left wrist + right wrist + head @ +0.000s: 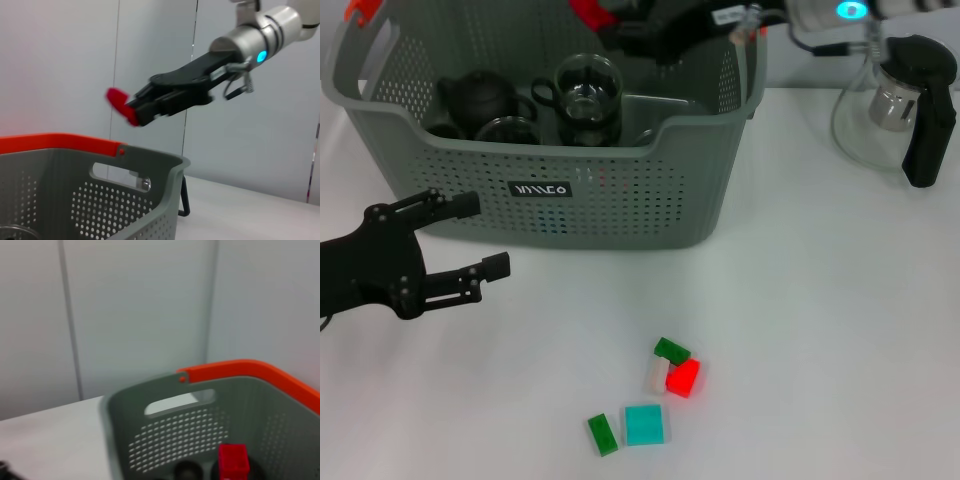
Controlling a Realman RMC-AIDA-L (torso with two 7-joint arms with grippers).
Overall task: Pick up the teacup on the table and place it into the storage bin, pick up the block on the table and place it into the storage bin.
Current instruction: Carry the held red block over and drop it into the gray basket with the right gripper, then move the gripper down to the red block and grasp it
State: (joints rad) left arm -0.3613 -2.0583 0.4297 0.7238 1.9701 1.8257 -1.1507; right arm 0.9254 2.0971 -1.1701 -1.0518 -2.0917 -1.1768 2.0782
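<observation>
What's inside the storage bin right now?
In the storage bin: a dark teapot, glass cups. The right pincer holds a red block above it. The near wall hides the floor.

A lab-like test bench: a white table against plain pale wall panels.

A glass pitcher with a black handle is standing near the counter's far right corner. Behind the counter, a pale panelled wall is rising, perhaps with vertical seams.
</observation>
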